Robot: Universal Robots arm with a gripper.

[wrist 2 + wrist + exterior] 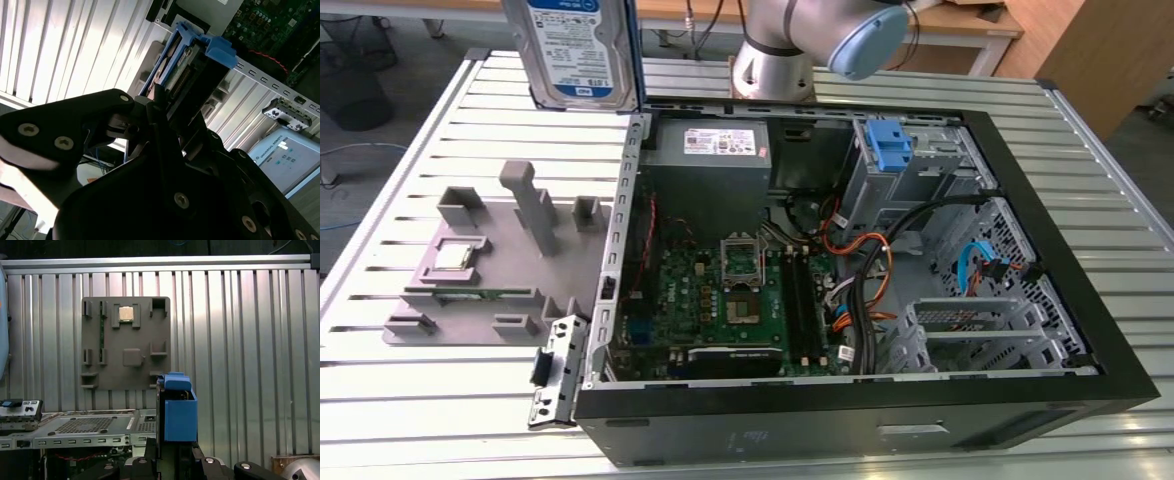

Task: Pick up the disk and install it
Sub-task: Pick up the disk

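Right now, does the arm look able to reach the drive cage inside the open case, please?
Probably yes: the tool holds the disk high beside the case, whose side is open upward, and nothing covers the drive cage, though cables lie close beside it.

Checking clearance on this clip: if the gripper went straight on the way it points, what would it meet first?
The gripper holds the disk; past it, probably the slatted table beside the grey fixture plate, though depth is unclear.

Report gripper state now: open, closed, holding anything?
Gripper: closed, holding the disk.
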